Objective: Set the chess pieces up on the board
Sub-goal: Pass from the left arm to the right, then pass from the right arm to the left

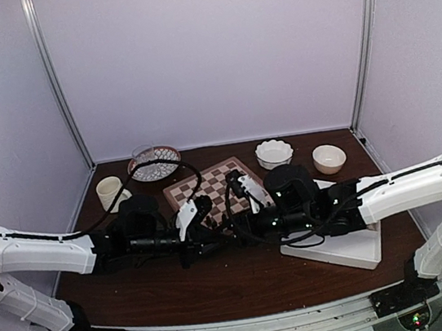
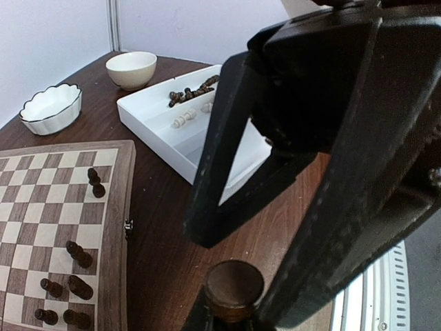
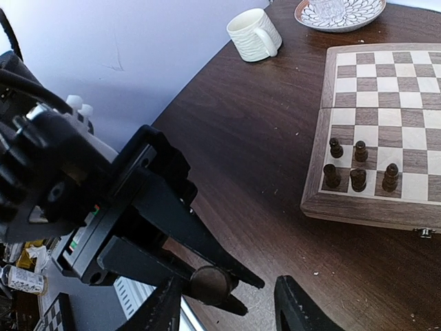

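Both arms meet low over the desk [image 3: 255,138], beside the near edge of the chessboard [image 1: 207,185].

Left tool [image 1: 197,212]: clamped on a dark chess piece [image 3: 209,281]. Only the piece's round end shows, pinched at the tips and held off the board, in the air over bare wood.

Right tool [image 3: 227,284]: fingers [image 3: 293,307] apart, one on each side of the held piece, with a clear gap on both sides. Not gripping it.

Chessboard: lies flat mid-desk, with its latch edge toward the tray side. A small cluster of dark pieces [image 3: 357,179] stands on squares at one near corner. Some are in a row on the edge rank and a couple are one rank in. Apart from another dark piece farther along the latch edge, the rest of the visible squares are bare.

White tray [image 2: 158,131]: divided, on the desk to the right of the board. More dark pieces [image 2: 193,92] are heaped in its far compartment, and a few pale pieces [image 2: 182,121] lie in the next one.

Behind: cream bowl [image 2: 131,69], scalloped dish [image 2: 49,107], mug [image 3: 253,33].
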You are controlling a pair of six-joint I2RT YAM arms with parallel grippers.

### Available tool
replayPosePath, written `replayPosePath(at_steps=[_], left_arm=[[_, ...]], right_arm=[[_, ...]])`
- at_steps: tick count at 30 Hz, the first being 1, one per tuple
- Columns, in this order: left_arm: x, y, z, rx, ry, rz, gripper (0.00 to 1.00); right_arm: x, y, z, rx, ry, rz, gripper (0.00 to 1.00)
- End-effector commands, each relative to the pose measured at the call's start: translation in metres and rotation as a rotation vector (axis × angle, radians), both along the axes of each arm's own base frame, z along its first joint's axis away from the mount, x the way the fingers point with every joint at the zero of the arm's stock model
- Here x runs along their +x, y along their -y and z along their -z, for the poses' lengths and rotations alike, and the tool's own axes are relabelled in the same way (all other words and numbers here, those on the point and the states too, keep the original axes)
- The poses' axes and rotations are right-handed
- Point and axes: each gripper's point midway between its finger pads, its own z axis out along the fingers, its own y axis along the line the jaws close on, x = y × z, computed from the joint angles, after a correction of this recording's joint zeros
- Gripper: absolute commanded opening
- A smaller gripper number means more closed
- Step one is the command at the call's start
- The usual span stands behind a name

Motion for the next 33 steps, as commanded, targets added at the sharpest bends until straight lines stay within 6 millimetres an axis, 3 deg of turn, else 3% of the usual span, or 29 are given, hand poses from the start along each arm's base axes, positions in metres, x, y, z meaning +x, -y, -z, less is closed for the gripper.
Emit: replayPosePath(at_steps=[1,4,9,13,18,21,26,33], left_arm=[[0.005,0.007,-0.007,0.004,0.052,-0.006,0.00],[0.002,0.009,-0.007,0.011,0.063,0.006,0.00],[0.002,0.010,-0.005,0.027,0.095,0.003,0.00],[0.003,0.008,-0.008,0.009,0.106,-0.014,0.20],[-0.002,0.003,-0.020,-0.063,0.124,-0.012,0.49],[-0.009,-0.003,-0.028,-0.121,0.143,0.000,0.63],[-0.020,-0.008,-0.047,-0.227,0.182,0.031,0.64],[-0.028,-0.017,-0.062,-0.302,0.262,0.050,0.60]], right_arm=[[-0.002,-0.014,-0.009,0.041,-0.016,-0.022,0.49],[0.000,-0.016,-0.005,0.031,-0.019,-0.010,0.46],[0.005,-0.007,-0.002,0.020,-0.017,0.038,0.25],[0.006,0.005,-0.003,0.047,-0.014,0.078,0.10],[0.008,0.026,-0.008,0.120,-0.006,0.142,0.05],[0.006,0.034,-0.023,0.203,0.012,0.151,0.03],[-0.003,0.039,-0.055,0.379,0.039,0.120,0.01],[-0.025,0.022,-0.088,0.566,0.018,-0.041,0.01]])
